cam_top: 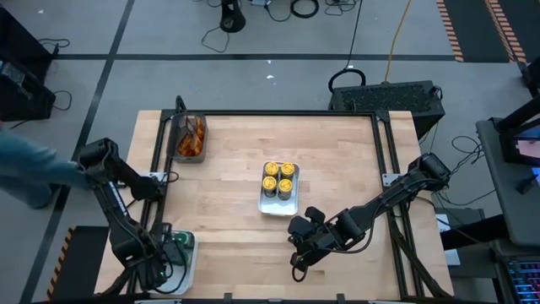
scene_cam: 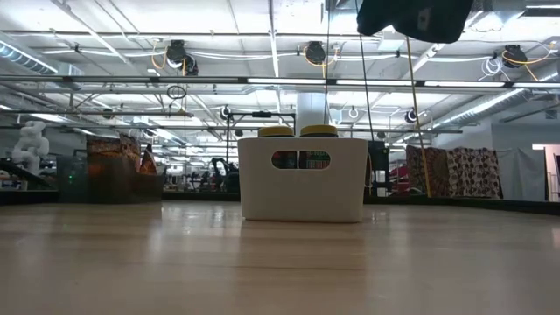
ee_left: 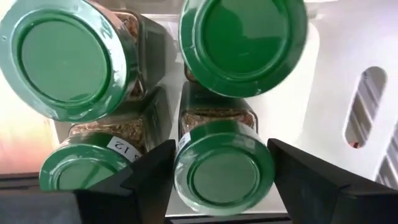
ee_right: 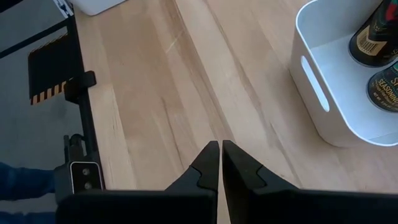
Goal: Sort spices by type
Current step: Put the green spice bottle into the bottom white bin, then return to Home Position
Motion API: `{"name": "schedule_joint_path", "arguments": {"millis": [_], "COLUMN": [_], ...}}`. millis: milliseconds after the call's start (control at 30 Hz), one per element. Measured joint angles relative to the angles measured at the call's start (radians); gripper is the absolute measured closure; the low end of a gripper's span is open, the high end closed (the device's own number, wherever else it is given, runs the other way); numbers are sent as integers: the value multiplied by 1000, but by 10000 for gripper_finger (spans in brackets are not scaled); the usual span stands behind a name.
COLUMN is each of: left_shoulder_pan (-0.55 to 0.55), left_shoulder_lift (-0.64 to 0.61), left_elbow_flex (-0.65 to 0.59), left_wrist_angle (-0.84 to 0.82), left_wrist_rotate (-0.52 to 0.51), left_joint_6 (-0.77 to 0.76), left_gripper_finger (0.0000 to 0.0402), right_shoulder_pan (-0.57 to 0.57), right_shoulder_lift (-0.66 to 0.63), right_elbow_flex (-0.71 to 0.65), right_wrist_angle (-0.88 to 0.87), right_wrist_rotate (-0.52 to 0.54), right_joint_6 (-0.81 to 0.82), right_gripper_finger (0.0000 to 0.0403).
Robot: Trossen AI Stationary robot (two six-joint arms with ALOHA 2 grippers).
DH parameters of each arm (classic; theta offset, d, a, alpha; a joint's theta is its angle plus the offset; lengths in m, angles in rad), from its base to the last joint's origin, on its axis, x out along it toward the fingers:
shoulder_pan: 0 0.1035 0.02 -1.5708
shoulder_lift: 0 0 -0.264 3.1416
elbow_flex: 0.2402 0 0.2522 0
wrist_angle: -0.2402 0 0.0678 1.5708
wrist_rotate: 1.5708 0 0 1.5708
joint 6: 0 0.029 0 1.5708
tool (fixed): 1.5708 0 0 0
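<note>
Straddling a small round green-lidded glass spice jar (ee_left: 224,169), the left gripper (ee_left: 221,180) gapes wide, unclosed (rigid, probably slick; grip below the lid).

Robotics lab or workshop: wooden desk (cam_top: 228,169) in metal framing, cables (cam_top: 304,8) across taped grey floor (cam_top: 253,42), open ceiling with strip lights (scene_cam: 262,80), cluttered bays behind.

Four yellow-lidded jars (cam_top: 279,178) upright in central tray, four green-lidded jars (ee_left: 224,171) upright together, orange-brown packets (cam_top: 191,137) in bin
</note>
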Motion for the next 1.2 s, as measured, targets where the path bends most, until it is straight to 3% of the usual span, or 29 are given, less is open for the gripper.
{"name": "schedule_joint_path", "arguments": {"millis": [700, 933, 1200], "left_shoulder_pan": [0, 0, 29], "left_shoulder_lift": [-172, -252, -312], "left_elbow_flex": [0, 16, 111], "left_wrist_angle": [3, 29, 54], "left_wrist_rotate": [-17, -154, -500], "left_joint_6": [-29, -36, 49], "left_gripper_finger": [144, 143, 143], "right_shoulder_pan": [-1, -1, -23], "right_shoulder_lift": [0, -4, -48], "right_elbow_flex": [0, 0, 0], "right_wrist_angle": [0, 2, 107], "right_wrist_rotate": [4, 0, 8], "right_joint_6": [-18, -18, -113], "right_gripper_finger": [403, 403, 403]}}
